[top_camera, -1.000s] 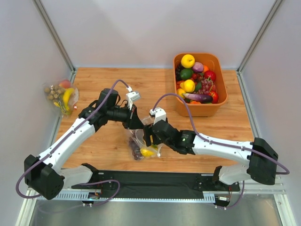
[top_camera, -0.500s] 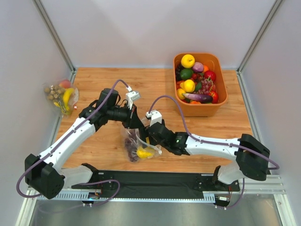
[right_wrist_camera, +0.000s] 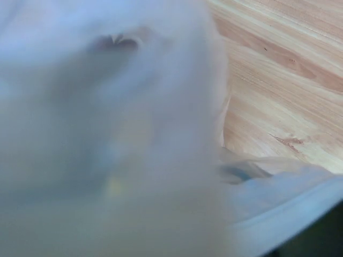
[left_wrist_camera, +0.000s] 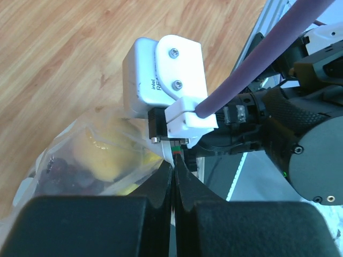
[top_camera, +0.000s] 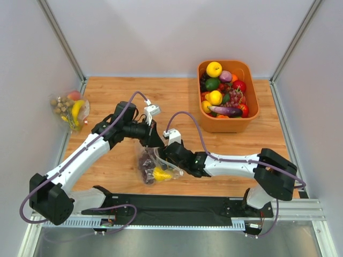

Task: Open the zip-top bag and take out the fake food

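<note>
Bag [top_camera: 149, 158] on the near middle of the table [top_camera: 252, 147], fruit [top_camera: 160, 174] inside it, left gripper [top_camera: 156, 143] at its far edge, right gripper [top_camera: 170, 160] at its right side, full tub [top_camera: 253, 113] far right, second bag [top_camera: 68, 107] at far left edge.

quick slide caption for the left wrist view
Left fingers pinched shut on the zip-top bag, fake food inside, right wrist camera close ahead.

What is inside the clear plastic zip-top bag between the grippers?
A yellow plastic fruit and dark purple grapes show through the clear plastic bag. The right gripper covers part of it, hiding anything else.
</note>
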Available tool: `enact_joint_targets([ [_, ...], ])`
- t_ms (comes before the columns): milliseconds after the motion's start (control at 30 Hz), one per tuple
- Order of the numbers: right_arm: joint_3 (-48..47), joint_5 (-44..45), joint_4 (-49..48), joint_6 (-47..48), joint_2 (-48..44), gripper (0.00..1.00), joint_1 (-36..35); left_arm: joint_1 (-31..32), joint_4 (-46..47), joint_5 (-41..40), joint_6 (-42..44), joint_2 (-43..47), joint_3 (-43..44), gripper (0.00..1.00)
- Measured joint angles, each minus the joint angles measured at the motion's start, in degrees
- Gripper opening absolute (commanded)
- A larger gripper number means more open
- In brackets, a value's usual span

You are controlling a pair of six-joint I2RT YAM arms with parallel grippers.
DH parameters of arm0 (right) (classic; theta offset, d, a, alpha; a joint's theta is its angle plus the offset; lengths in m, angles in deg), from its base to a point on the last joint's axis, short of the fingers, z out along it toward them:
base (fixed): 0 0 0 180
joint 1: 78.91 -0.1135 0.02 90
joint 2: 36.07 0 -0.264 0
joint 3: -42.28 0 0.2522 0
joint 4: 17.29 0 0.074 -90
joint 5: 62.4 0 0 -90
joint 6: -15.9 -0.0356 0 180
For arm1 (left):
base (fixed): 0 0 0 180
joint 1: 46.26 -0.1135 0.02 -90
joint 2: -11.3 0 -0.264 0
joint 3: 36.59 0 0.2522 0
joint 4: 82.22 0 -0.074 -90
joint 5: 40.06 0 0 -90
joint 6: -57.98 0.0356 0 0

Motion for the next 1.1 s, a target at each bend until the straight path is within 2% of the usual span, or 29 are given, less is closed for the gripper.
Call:
enact_joint_targets([
  [33, 0.3, 0.2, -0.3, 0.0, 0.0, 0.56, 0.0, 0.2, 0.0, 0.3, 0.0, 0.0, 0.0, 0.0],
  [133, 1.2, 0.9, -0.8, -0.2, -0.2, 0.44, 0.0, 0.3, 0.0, 1.0, -0.1, 0.0, 0.0, 0.0],
  [233, 2.8, 1.3, -1.0, -0.3, -2.3, 0.4, 0.0, 0.4, 0.0, 1.7, -0.2, 0.0, 0.0, 0.0],
  [567, 8.7, 2.7, -0.6, -0.4, -16.8, 0.37, 0.0, 0.6, -0.2, 1.5, -0.2, 0.0, 0.0, 0.0],
  [767, 11.4, 2.6, -0.3, -1.3, -22.5, 0.37, -0.2, 0.6, -0.7, 0.9, 0.0, 0.0, 0.0, 0.0],
  [1100, 13.0, 3.0, 4.9, -2.7, -34.3, 0.37, -1.5, 0.6, -1.4, 0.3, 0.2, 0.0, 0.0, 0.0],
])
